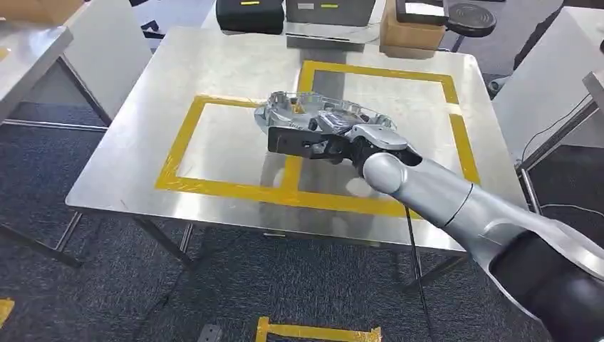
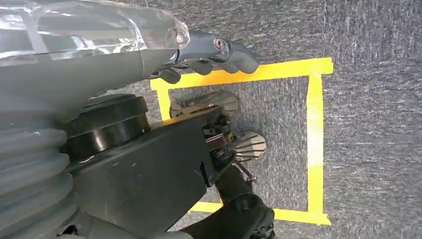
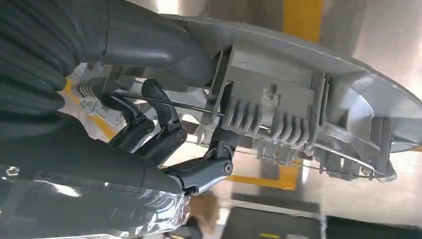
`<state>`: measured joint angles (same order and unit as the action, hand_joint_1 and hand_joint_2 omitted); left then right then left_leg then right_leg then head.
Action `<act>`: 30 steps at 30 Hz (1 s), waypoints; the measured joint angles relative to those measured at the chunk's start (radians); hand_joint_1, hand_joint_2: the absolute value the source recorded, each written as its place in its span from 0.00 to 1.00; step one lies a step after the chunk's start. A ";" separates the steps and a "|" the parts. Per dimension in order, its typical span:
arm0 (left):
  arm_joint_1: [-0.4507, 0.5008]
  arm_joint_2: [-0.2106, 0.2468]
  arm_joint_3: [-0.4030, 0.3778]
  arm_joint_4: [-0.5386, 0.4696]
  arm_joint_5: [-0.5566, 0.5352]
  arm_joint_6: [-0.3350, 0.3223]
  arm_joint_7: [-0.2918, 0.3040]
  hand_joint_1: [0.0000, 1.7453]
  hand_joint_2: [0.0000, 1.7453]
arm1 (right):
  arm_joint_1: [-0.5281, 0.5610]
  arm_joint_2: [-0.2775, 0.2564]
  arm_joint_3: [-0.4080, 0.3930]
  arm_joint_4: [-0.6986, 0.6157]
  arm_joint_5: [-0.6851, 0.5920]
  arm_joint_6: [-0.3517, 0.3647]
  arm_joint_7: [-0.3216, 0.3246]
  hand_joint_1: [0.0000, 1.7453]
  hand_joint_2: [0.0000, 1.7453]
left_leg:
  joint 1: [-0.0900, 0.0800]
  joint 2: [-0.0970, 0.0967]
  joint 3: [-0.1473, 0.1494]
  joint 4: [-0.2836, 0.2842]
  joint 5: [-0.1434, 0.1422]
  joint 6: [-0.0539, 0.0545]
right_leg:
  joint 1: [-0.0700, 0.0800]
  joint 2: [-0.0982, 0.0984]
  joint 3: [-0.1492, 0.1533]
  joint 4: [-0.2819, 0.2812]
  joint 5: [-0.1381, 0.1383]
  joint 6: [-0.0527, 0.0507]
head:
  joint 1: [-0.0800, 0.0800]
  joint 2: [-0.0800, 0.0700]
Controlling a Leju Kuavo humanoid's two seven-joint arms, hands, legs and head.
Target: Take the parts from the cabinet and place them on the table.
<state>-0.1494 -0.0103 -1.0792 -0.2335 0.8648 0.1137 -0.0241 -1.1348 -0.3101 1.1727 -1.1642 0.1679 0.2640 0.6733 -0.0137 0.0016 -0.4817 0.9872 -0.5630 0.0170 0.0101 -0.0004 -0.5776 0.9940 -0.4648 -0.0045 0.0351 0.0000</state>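
Right hand (image 1: 320, 142), dark fingers on a silver arm, grips a grey plastic wheel cover, round with ribs and a rounded rim. The part is at the middle of the square stainless-steel desk (image 1: 142, 128), over the yellow tape rectangles (image 1: 214, 187) where the two outlines meet; cannot tell if it touches the desk or hangs just above. In the right wrist view the thick grey thumb (image 3: 154, 47) presses on one face of the part (image 3: 298, 104) and the darker fingers (image 3: 204, 169) curl under the ribbed side, so the part is clamped between them.

Left hand (image 2: 209, 57) hangs low over dark grey carpet floor (image 2: 373, 40), fingers curled in loosely, nothing in them. Below it a yellow tape square (image 2: 314, 149) marks the floor.

Far edge of the desk: black case (image 1: 249, 16), grey box (image 1: 329, 13), brown cardboard box (image 1: 409, 32) with a black round disc (image 1: 469, 18) just beside it. White panels stand either side of the desk.
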 joint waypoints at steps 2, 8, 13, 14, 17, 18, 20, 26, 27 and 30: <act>0.000 0.000 0.000 0.000 0.000 0.000 0.000 0.00 1.00 | -0.009 -0.003 -0.002 0.022 0.012 0.009 0.016 1.00 1.00 | 0.000 -0.002 0.000 0.000 0.000 0.000 | 0.000 -0.001 0.000 0.000 0.000 0.000 | 0.000 0.000; 0.000 0.000 0.000 0.000 -0.005 -0.006 0.003 0.00 1.00 | -0.039 -0.019 -0.053 0.119 0.164 0.098 0.025 1.00 1.00 | 0.000 -0.009 0.000 0.000 0.000 0.000 | 0.000 -0.004 0.001 0.000 0.000 0.000 | 0.000 0.000; 0.000 0.000 0.000 0.000 -0.007 -0.012 0.003 0.00 1.00 | -0.028 -0.026 -0.120 0.168 0.288 0.159 0.026 1.00 1.00 | 0.000 -0.012 -0.001 0.000 0.001 0.001 | 0.000 -0.006 0.001 0.000 0.000 0.000 | 0.000 0.000; 0.000 0.000 0.000 0.000 -0.007 -0.013 0.003 0.00 1.00 | -0.025 -0.026 -0.132 0.175 0.303 0.164 0.026 1.00 1.00 | 0.000 -0.012 -0.001 0.000 0.001 0.001 | 0.000 -0.006 0.001 0.000 0.000 0.000 | 0.000 0.000; -0.001 0.000 0.000 0.000 -0.007 -0.013 0.002 0.00 1.00 | -0.020 -0.026 -0.171 0.196 0.314 0.171 0.026 1.00 1.00 | 0.000 -0.012 -0.001 0.000 0.001 0.001 | 0.000 -0.006 0.001 0.000 0.000 0.000 | 0.001 0.000; -0.001 0.000 0.000 0.000 -0.008 -0.013 -0.002 0.00 1.00 | -0.018 -0.026 -0.180 0.200 0.322 0.175 0.026 1.00 1.00 | 0.000 -0.011 -0.001 0.001 0.001 0.001 | 0.000 -0.006 0.001 0.000 0.000 0.000 | 0.001 0.000; -0.001 0.000 0.000 0.000 -0.009 -0.014 -0.011 0.00 1.00 | -0.011 -0.026 -0.208 0.206 0.357 0.200 0.026 1.00 1.00 | 0.000 -0.011 -0.001 0.001 0.001 0.001 | 0.000 -0.006 0.001 0.000 0.000 0.000 | 0.001 0.000; -0.001 0.002 0.000 0.000 -0.021 -0.032 -0.047 0.00 1.00 | 0.027 -0.019 -0.298 0.194 0.420 0.265 0.026 0.00 0.00 | 0.000 -0.009 -0.001 0.000 0.001 0.001 | 0.000 -0.007 0.001 -0.001 0.000 0.000 | 0.000 0.000; -0.001 0.002 0.000 0.000 -0.026 -0.031 -0.048 0.00 1.00 | 0.031 -0.019 -0.308 0.187 0.421 0.269 0.026 0.00 0.00 | 0.000 -0.007 0.000 0.000 0.001 0.001 | 0.000 -0.007 0.001 -0.001 0.000 0.000 | 0.000 0.000; -0.002 0.002 0.000 0.000 -0.033 -0.031 -0.049 0.00 1.00 | 0.042 -0.016 -0.337 0.173 0.422 0.273 0.026 0.00 0.00 | 0.000 -0.005 0.000 0.000 0.001 0.001 | 0.000 -0.006 0.001 -0.001 0.000 0.000 | 0.000 0.000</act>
<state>-0.1514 -0.0088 -1.0792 -0.2335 0.8320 0.0828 -0.0732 -1.0929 -0.3265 0.8354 -0.9915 0.5894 0.5367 0.6989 -0.0142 -0.0036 -0.4816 0.9876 -0.5620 0.0179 0.0099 -0.0068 -0.5765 0.9934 -0.4649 -0.0044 0.0351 0.0000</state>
